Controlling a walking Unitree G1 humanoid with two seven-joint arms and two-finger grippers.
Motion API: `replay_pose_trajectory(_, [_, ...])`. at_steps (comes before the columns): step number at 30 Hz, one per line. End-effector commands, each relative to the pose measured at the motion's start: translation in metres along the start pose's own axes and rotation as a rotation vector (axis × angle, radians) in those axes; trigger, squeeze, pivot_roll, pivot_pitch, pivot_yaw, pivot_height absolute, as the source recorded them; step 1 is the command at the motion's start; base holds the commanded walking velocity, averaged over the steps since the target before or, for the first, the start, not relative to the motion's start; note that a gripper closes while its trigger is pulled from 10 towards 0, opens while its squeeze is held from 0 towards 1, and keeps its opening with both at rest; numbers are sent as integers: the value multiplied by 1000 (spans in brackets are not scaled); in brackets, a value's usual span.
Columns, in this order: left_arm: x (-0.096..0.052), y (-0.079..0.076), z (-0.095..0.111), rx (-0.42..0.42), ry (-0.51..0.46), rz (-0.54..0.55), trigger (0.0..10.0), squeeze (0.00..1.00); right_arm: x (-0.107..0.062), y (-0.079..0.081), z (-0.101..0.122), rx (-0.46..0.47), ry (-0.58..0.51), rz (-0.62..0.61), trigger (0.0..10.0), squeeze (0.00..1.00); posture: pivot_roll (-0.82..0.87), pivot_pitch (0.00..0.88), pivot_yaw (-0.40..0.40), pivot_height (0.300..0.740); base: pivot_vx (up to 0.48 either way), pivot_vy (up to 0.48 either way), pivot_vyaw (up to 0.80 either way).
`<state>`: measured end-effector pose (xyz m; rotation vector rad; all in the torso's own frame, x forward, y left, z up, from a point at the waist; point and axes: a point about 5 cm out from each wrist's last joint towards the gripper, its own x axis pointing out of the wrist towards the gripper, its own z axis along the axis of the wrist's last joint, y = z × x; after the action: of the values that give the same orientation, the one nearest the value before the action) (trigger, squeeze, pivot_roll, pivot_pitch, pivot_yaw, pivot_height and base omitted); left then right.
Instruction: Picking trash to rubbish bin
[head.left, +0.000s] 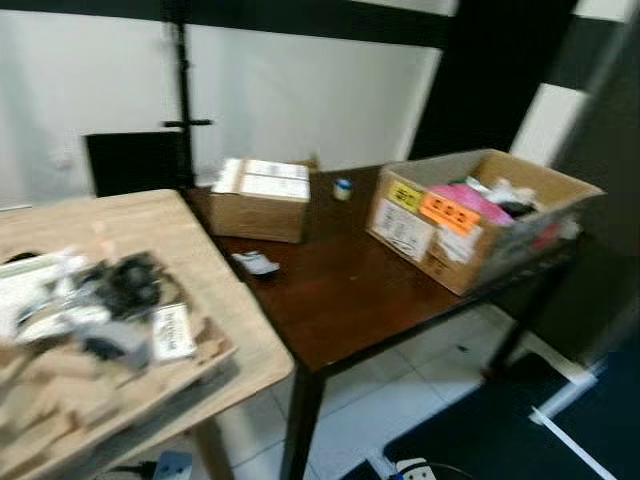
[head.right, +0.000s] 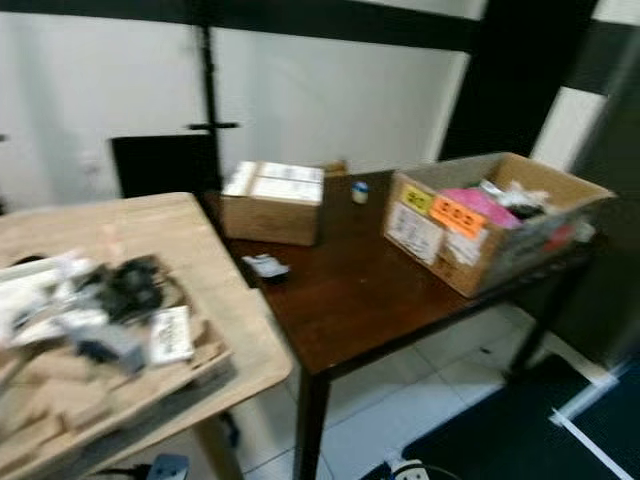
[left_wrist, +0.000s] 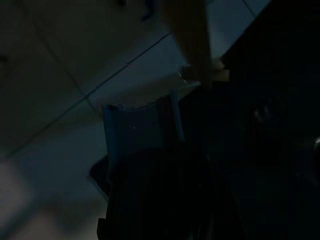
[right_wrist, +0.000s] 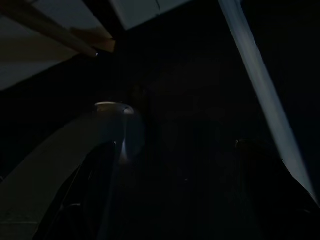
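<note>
Head views slightly blurred. Dark wood surface (head.left: 350, 300) ahead, light wood surface (head.left: 150, 225) to its left, touching or overlapping at the corner. On the dark surface: closed cardboard box (head.left: 260, 198) with white labels at the back, small white-and-blue bottle (head.left: 343, 188) just beside it, open cardboard box (head.left: 480, 215) with yellow and orange stickers on the right, holding pink and white stuff. Small crumpled white scrap of trash (head.left: 257, 263) lies on the dark surface in front of the closed box, close to the light surface's edge. On the light surface: pile of clutter (head.left: 100, 300) with black cables, white packets and cardboard packaging. Black panel (head.left: 135, 160) leans at the white wall behind. Tiled floor (head.left: 380, 400) below, black mat (head.left: 520, 430) on the right.

Both arms hang low, under the surfaces. Left wrist view very dark: floor tiles, a wooden leg (left_wrist: 192, 45), a bluish object (left_wrist: 135, 135) near the left hand; left hand's opening cannot be told. Right wrist view very dark: a pale rounded shape (right_wrist: 117, 130), a light strip (right_wrist: 255, 85); right hand's opening cannot be told. No sign of either hand having hold of anything, and the trash scrap is well apart from both, up on the dark surface.
</note>
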<state>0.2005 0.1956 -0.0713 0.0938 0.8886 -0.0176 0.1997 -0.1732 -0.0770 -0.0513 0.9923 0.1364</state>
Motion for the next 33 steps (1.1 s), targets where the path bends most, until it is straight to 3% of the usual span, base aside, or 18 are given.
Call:
replay_pose_trajectory(1, [0, -2, -3, 7, 2, -11, 10000, 0, -1, -3, -1, -12, -5, 4, 10000, 0, 45, 59, -51, 740, 0, 0, 0])
replay_pose_trajectory(10, [0, -1, -1, -19, -6, -4, 10000, 0, -2, -10, 0, -33, 0, 8, 10000, 0, 42, 62, -37, 740, 0, 0, 0])
replay_pose_trajectory(21, [1, -3, 4, -53, -35, -4, 10000, 0, -1, -7, 0, -51, 5, 27, 10000, 0, 49, 72, -54, 740, 0, 0, 0])
replay_pose_trajectory(33, [1, -4, 5, -82, -36, 0, 10000, 0, -1, -5, 1, -59, 2, 38, 10000, 0, 41, 76, -53, 740, 0, -339, 0])
